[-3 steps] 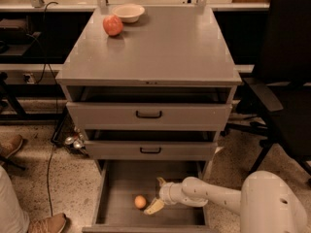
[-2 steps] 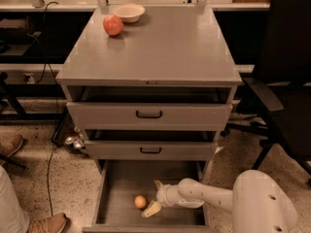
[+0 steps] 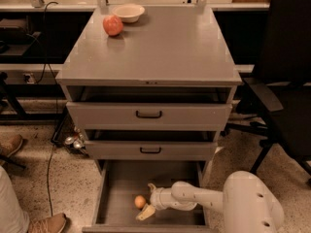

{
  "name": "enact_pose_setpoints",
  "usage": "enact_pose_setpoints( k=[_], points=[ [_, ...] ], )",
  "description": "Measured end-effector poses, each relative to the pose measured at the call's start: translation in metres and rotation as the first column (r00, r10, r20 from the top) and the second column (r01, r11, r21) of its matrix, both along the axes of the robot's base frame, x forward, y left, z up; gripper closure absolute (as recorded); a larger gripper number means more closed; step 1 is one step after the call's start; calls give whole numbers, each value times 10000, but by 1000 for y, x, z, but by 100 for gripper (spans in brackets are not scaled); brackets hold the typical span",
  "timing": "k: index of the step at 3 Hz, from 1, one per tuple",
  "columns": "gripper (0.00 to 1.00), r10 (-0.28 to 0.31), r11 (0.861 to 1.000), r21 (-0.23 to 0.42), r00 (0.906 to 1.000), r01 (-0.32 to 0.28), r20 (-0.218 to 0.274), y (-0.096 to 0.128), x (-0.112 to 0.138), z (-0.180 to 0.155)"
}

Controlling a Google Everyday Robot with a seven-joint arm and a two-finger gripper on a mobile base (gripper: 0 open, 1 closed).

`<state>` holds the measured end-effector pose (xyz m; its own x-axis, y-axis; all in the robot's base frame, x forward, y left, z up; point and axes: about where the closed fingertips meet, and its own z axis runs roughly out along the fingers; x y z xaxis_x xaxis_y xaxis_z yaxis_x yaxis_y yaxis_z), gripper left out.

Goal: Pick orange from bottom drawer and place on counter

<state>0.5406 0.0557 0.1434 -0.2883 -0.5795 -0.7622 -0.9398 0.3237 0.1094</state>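
Lying in the bottom drawer (image 3: 121, 186), the orange (image 3: 140, 201) sits beside the spread pincer (image 3: 147, 200).

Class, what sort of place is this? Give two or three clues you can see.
Probably a lab or workshop: a grey drawer cabinet, a black office chair, cables on a speckled floor, and a robot arm whose gripper sits in the bottom drawer beside the orange.

Counter (image 3: 160, 47): bowl (image 3: 128, 12), apparent apple (image 3: 112, 25) (gripper (image 3: 147, 200) in drawer (image 3: 121, 183)).
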Motion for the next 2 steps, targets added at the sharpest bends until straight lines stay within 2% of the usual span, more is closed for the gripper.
enact_pose_setpoints(
  k=[1,2],
  points=[
    [0,161,9997,187,9999,-161,-13,15,0,-10],
    [14,308,9989,353,9995,-308,23,26,2,-16]
  ],
)
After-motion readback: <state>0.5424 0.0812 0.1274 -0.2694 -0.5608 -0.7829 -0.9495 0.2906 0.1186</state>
